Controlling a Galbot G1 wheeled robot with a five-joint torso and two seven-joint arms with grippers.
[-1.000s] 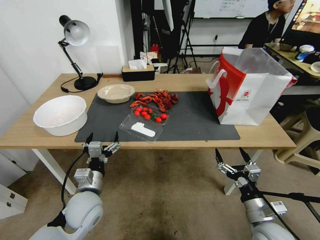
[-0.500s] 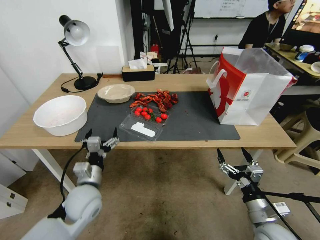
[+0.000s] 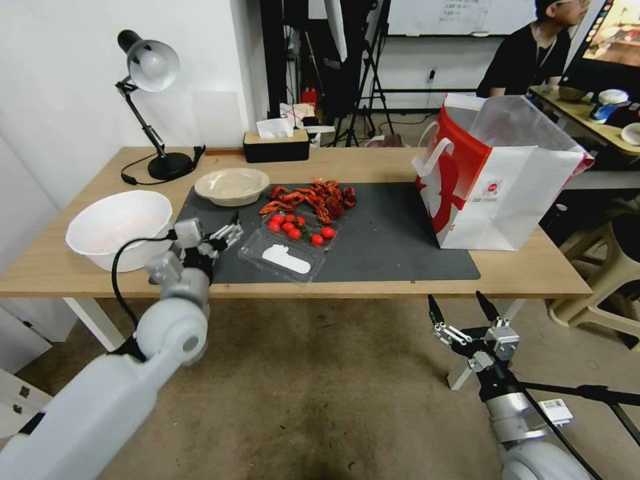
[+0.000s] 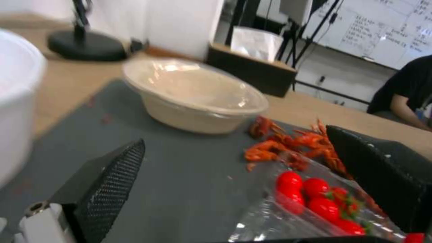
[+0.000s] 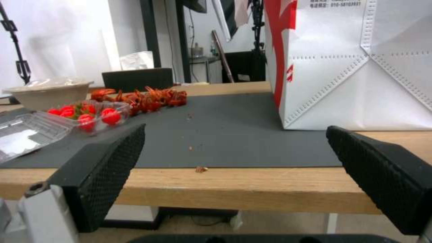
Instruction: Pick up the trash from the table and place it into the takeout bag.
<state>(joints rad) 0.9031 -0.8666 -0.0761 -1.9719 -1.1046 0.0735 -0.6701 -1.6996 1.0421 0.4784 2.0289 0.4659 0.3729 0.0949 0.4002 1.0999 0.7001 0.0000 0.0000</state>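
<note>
Over the mat's left end, the left gripper (image 3: 212, 233) hangs wide apart, the beige bowl (image 3: 232, 186) just beyond it, nearer than the right gripper (image 3: 459, 312) spread wide below the table (image 3: 400, 163).

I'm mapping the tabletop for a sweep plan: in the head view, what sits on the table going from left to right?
White bowl → left gripper over the mat's left part → clear tray of tomatoes → takeout bag. The beige bowl, crayfish shells, lamp and tissue box overlap these in order, so I left them out.
</note>
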